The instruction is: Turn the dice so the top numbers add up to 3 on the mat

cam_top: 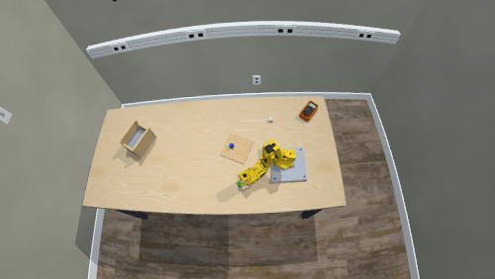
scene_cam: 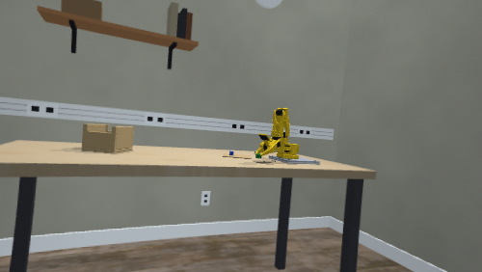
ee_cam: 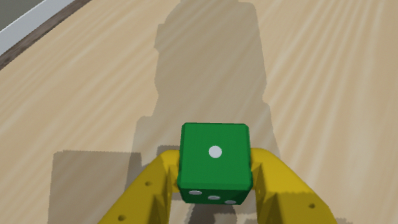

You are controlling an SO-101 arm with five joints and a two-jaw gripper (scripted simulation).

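Note:
My yellow gripper (ee_cam: pixel 215 175) is shut on a green die (ee_cam: pixel 215 161); the face toward the wrist camera shows one pip, the face below it three. In the overhead view the gripper (cam_top: pixel 241 183) holds the green die (cam_top: pixel 239 184) low over the table, in front of the square tan mat (cam_top: pixel 237 147) and off it. A blue die (cam_top: pixel 231 145) sits on the mat. A white die (cam_top: pixel 270 119) lies on the table behind the mat, off it. From the side view the gripper (scene_cam: pixel 259 155) is close to the table top.
An open cardboard box (cam_top: pixel 138 139) stands at the table's left. An orange multimeter (cam_top: pixel 308 111) lies at the back right. The arm's grey base plate (cam_top: pixel 289 167) is right of the mat. The table's front edge is near the gripper.

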